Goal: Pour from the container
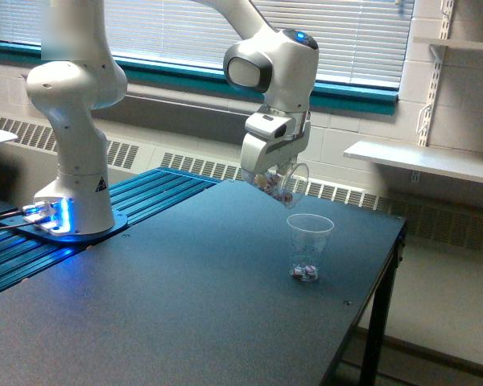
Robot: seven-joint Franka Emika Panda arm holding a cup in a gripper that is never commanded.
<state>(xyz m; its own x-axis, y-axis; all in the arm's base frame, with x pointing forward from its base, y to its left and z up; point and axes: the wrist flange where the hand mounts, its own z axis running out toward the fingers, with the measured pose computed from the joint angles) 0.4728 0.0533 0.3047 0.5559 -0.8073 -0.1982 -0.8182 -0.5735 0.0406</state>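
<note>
Clear plastic throughout: container [288, 182] hung tilted beneath the gripper [270, 178], well above the worktop [185, 297]; open round mouth turned toward the exterior view's right, dipped toward roughly 4 o'clock; small pale and purplish bits visible inside near the lower lip. Jaws seemingly pinching container's wall or rim, though exact contact hidden behind white gripper housing; could not tell how widely spread.

Stood upright on the worktop, at about 5 o'clock from the container's mouth and well below it: plastic cup [309, 246], handle-less, tapered, with a few small bits lying at its bottom. Lip of container appeared slightly up and to the 11 o'clock side of the cup's rim rather than squarely over it; gap of open air between the two, no touching.

Judged as mid-pour or pause within it: some contents already in the cup, some remaining in the container. Turning point for any further pour: line from container's lowered lip down to cup's open mouth; long axis of container slanted from 10 o'clock to 4 o'clock, so falling bits likely to travel toward the cup; risk of spilling short onto the worktop if lip stayed offset toward 11 o'clock.
</note>
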